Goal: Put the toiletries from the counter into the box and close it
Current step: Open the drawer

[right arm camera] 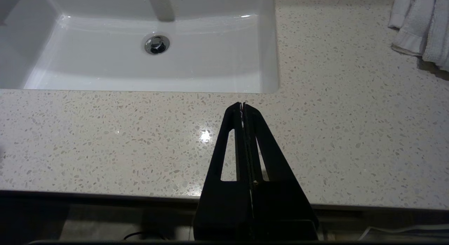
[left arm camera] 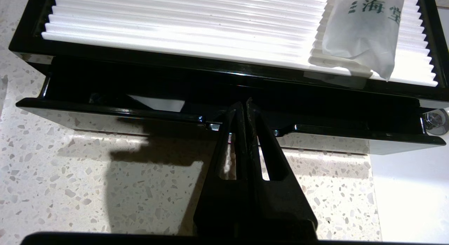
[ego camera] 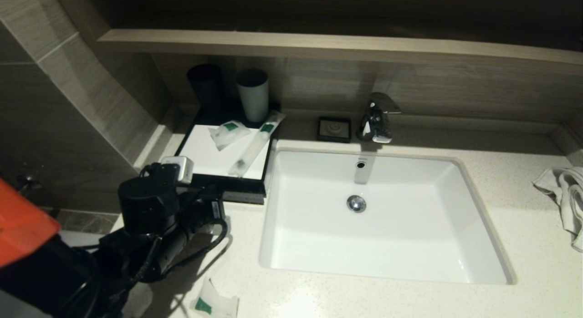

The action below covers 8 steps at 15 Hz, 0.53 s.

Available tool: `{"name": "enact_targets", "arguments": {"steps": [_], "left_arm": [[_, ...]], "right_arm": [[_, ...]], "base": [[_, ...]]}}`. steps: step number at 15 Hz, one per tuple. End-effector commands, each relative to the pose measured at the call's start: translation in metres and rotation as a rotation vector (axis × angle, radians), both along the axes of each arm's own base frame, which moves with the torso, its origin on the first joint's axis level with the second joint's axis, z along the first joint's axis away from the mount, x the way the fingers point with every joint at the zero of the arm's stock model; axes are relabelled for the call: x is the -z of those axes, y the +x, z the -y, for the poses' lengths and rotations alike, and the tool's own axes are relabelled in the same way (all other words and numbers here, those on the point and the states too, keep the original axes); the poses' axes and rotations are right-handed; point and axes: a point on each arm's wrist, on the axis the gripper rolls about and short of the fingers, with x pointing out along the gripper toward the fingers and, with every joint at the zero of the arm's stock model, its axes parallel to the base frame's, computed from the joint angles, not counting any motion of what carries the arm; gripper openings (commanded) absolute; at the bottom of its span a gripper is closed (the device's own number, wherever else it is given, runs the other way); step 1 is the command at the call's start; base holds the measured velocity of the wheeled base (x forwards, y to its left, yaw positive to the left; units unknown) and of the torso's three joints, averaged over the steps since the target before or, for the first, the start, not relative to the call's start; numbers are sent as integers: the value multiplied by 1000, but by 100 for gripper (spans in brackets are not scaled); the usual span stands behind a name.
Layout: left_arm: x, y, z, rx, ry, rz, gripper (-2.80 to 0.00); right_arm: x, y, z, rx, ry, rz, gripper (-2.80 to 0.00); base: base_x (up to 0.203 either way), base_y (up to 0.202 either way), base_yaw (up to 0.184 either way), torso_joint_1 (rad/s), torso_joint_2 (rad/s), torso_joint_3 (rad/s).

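We find the box (ego camera: 226,158) at the left of the sink (ego camera: 291,227) on the counter (ego camera: 524,245), its black drawer (left arm camera: 105,113) pulled slightly out from under the ribbed white top panel. Our left gripper (left arm camera: 244,104) is clenched, fingers pressed together with nothing between them, and its tips sit right at the middle of the drawer's front edge; whether they actually touch it we cannot tell. On the white panel lie a small squarish sachet (ego camera: 229,132) and a long slim tube (ego camera: 256,142), the tube reaching up towards the grey cup (ego camera: 253,94) that stands beside a black cup (ego camera: 206,86) behind the box. Another sachet (ego camera: 214,302) lies on the counter near its front edge, below our left arm. Our right gripper (right arm camera: 242,105) is also clenched and empty, parked over the front of the counter before the sink, with the white towel (ego camera: 565,195) off to the right.
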Motion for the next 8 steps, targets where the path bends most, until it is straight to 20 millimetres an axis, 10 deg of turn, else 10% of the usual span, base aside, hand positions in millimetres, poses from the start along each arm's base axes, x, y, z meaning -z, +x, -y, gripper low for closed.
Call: {"name": "enact_targets", "arguments": {"steps": [1, 8], "left_arm": [[2, 1, 0, -2, 1, -3, -280], [6, 4, 0, -6, 5, -16, -280]], "right_arm": [[0, 0, 0, 0, 1, -2, -280], [0, 0, 0, 0, 1, -2, -280]], "base": [[0, 0, 0, 0, 0, 0], [0, 0, 0, 0, 0, 0]]}}
